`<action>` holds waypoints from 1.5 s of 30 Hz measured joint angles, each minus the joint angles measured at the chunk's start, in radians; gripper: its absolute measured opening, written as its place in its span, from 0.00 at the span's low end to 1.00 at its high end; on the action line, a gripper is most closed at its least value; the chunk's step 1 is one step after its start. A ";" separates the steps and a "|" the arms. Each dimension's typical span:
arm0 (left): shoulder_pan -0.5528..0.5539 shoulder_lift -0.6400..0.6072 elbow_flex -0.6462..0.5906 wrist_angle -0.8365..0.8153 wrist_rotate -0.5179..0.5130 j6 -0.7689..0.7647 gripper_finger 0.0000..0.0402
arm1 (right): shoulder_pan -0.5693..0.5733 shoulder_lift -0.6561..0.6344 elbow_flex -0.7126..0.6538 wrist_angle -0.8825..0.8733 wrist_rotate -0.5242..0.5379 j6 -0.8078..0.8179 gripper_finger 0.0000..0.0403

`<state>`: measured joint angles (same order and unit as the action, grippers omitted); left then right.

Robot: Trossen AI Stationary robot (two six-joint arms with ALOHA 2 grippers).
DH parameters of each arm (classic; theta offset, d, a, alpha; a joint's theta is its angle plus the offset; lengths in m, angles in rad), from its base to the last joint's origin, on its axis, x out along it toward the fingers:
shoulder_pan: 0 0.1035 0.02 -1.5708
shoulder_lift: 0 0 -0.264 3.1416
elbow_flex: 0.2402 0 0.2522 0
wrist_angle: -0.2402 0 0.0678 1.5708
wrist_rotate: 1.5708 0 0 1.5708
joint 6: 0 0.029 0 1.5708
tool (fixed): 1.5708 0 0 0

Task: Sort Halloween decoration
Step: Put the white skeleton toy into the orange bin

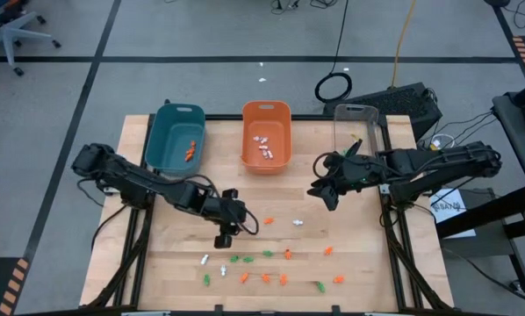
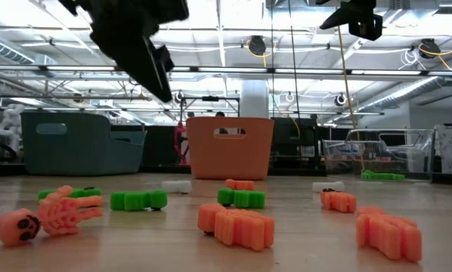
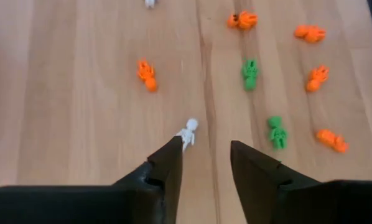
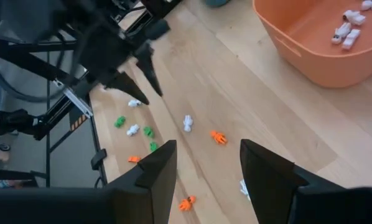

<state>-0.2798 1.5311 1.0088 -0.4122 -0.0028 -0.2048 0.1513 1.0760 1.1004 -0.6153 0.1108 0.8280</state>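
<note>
High view: shows left gripper (image 1: 224, 230) poised just left of centre frame, above the scatter of Halloween decoration (image 1: 267, 263) strewn across the lower middle of the table (image 1: 368, 290). Fingers parted to a moderate gap, nothing held, as confirmed in the left wrist view, where a white skeleton (image 3: 187, 131) lies just beyond the tip of one finger (image 3: 168, 163), slightly off the centreline of the gap. Appears to be the approach for a pick of that white piece. Recommended: shift the gripper sideways until the skeleton sits between both fingertips, align the jaws across its narrow body, descend straight until the tips nearly meet the wood, then close gently; tiny light plastic likely to skid or flip if struck by one finger first. Avoid sweeping the nearby orange figure (image 3: 147, 74) and green figure (image 3: 250, 71). Sorted so far, judging by contents: white pieces in the orange bin (image 1: 266, 134) at upper centre, orange pieces in the teal bin (image 1: 176, 136) at upper left; clear bin (image 1: 359, 127) at upper right probably for green ones. Hence carry the white piece to the orange bin. Right gripper (image 1: 328, 188) waits right of centre, raised, fingers apart and empty.
</note>
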 joint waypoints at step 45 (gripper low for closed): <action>0.058 0.309 0.000 0.166 0.025 0.188 0.27 | 0.000 0.000 0.000 -0.055 0.021 -0.032 0.40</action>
<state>-0.2216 1.8400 1.0088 -0.2465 0.0225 -0.0165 0.1516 1.0760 1.1004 -0.6704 0.1314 0.7964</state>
